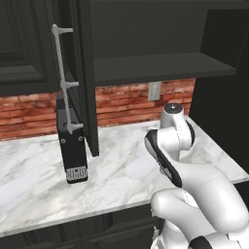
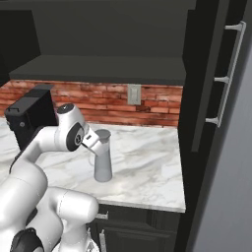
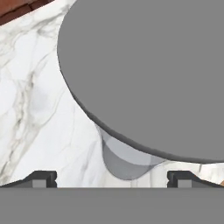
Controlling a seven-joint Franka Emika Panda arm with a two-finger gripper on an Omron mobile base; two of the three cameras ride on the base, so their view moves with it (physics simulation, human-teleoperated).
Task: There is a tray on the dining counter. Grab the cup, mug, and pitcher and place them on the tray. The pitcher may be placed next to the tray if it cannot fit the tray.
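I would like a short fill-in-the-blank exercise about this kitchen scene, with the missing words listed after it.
1. The grey pitcher stands upright on the ____ counter.
2. The wall behind the counter is made of red ____.
3. The gripper hovers just beside the pitcher's upper part with its jaws ____.
4. The black coffee machine stands to the ____ of the pitcher in the right base view.

Missing words: marble; brick; open; left

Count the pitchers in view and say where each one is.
1. The grey pitcher stands upright on the marble counter in front of the red brick wall, right of the black coffee machine. The open gripper hovers just beside its upper part. The arm may hide others.
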